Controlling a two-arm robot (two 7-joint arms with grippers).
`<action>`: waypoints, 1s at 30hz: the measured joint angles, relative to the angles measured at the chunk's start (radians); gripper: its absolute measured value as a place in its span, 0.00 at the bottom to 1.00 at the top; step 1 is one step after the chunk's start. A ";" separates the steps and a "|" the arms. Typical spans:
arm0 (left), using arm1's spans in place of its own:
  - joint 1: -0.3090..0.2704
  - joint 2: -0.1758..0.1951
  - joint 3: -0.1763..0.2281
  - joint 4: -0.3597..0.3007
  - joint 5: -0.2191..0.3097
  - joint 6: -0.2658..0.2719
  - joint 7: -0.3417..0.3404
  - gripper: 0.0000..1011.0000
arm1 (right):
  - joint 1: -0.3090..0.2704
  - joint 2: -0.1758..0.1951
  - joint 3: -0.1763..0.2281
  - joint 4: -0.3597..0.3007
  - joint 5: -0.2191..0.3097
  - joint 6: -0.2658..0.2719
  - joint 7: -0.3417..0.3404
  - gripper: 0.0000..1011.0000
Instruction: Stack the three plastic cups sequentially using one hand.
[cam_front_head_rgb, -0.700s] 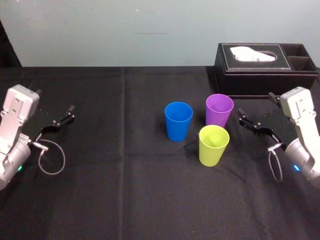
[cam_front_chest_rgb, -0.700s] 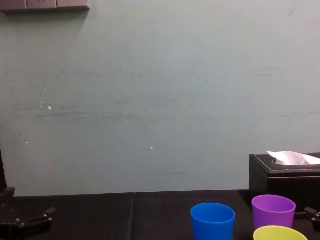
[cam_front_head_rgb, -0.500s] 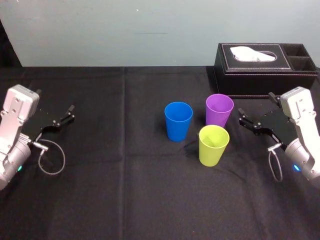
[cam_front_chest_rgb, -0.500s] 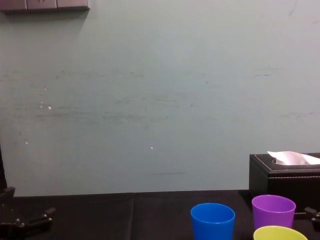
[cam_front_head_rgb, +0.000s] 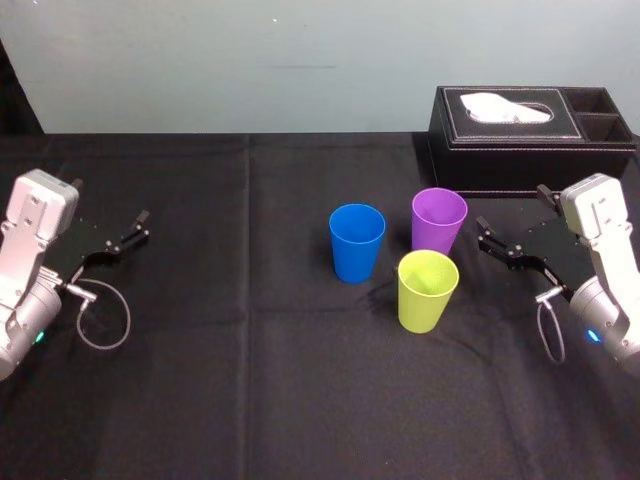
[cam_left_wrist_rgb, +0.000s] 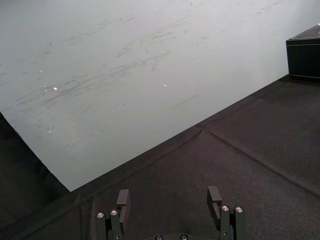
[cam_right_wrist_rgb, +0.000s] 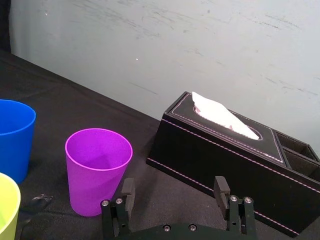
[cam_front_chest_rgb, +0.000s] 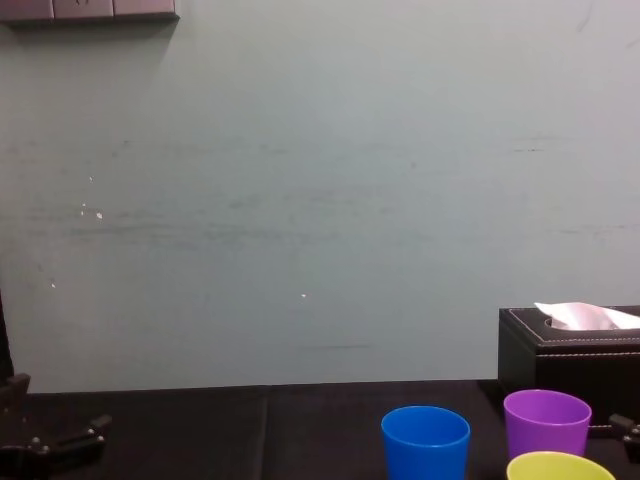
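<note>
Three plastic cups are standing upright, mouths up, in a loose cluster right of the middle of the black surface (cam_front_head_rgb: 250, 350), each on its own and none nested in another. The blue cup (cam_front_head_rgb: 357, 243) is sitting at the left of the group. The purple cup (cam_front_head_rgb: 439, 220) is standing just to its right and a little farther back. The yellow-green cup (cam_front_head_rgb: 428, 291) is standing nearest the robot, in front of the purple one and close to it; whether those two are touching cannot be told. The right gripper (cam_front_head_rgb: 510, 206) is sitting just to the right of the purple cup, apart from it, with its jaws spread wide open and nothing between them. From the right wrist view the right gripper (cam_right_wrist_rgb: 174, 186) is facing the purple cup (cam_right_wrist_rgb: 98, 170) and the tissue box (cam_right_wrist_rgb: 220, 150). That black tissue box (cam_front_head_rgb: 530, 140) is standing at the back right of the surface, behind the purple cup, with a white tissue (cam_front_head_rgb: 505, 107) poking out of its top. The left gripper (cam_front_head_rgb: 110, 200) is sitting well apart from the cups at the far left of the surface, its jaws also open and empty, and a grey cable (cam_front_head_rgb: 100, 320) is looping beside it.
</note>
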 joint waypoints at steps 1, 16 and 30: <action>0.000 0.000 0.000 0.000 0.000 0.000 0.000 1.00 | 0.000 0.000 0.000 0.000 0.000 0.000 0.000 0.99; 0.000 0.000 0.000 0.000 0.000 0.000 0.000 1.00 | 0.000 0.000 0.000 0.000 0.000 0.000 0.000 0.99; 0.000 0.000 0.000 0.000 0.000 0.000 0.000 1.00 | 0.000 0.000 0.000 0.000 0.000 0.000 0.000 0.99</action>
